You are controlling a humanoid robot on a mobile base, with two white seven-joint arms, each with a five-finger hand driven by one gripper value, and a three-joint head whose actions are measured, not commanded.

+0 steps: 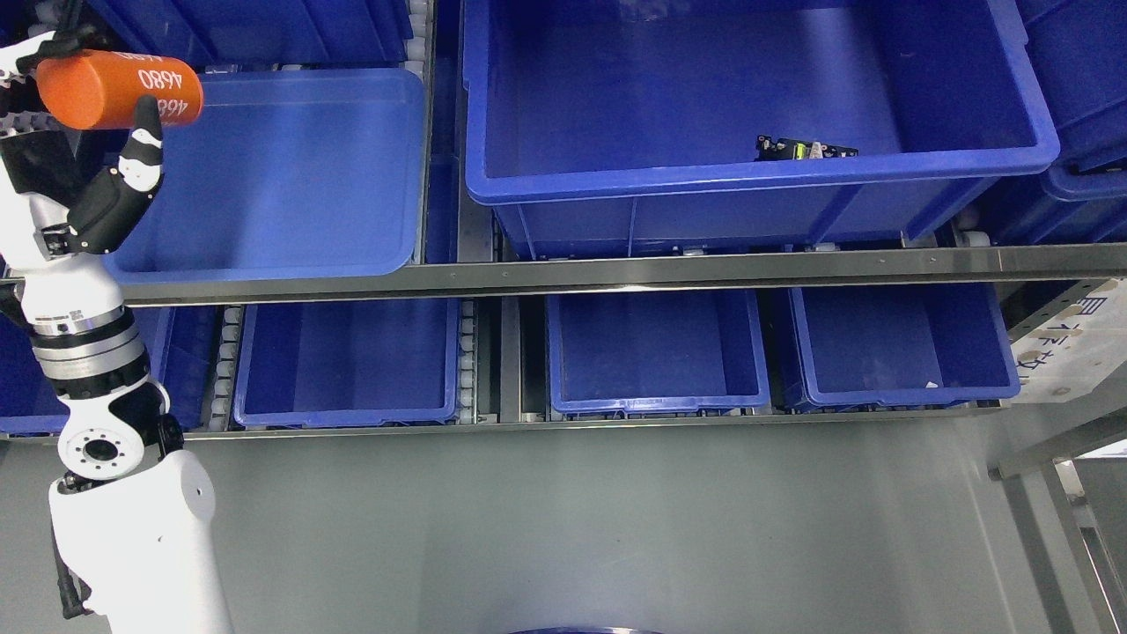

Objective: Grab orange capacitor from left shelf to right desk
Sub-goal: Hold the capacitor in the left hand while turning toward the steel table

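Item: orange capacitor (106, 88), cylindrical, lying on its side with white numerals along its body. It was held in the left hand (79, 123) at the far left of the scene, raised above the left edge of the pale translucent blue tray (290, 176) on the upper shelf level. The fingers were clamped around it: a black-and-white thumb (145, 145) pressed against its near side, other fingers curled over its far side.

Left arm (97, 352): white and black, rose from the near left corner up to the hand.

Upper shelf, right: large deep blue bin (757, 172), holding a small dark component with a yellow-green mark (803, 148) near its front wall.

Lower shelf, left to right: four smaller blue bins, the left one (348, 409), the middle two (651, 401) and the right one (907, 392); the last had a small pale scrap (931, 384) on its floor.

Metal rail (616, 269) ran across the shelf front between the two levels.

Grey floor (572, 528) lay nearest the camera.

Metal frame (1057, 449) stood at the near right, its nature unclear.
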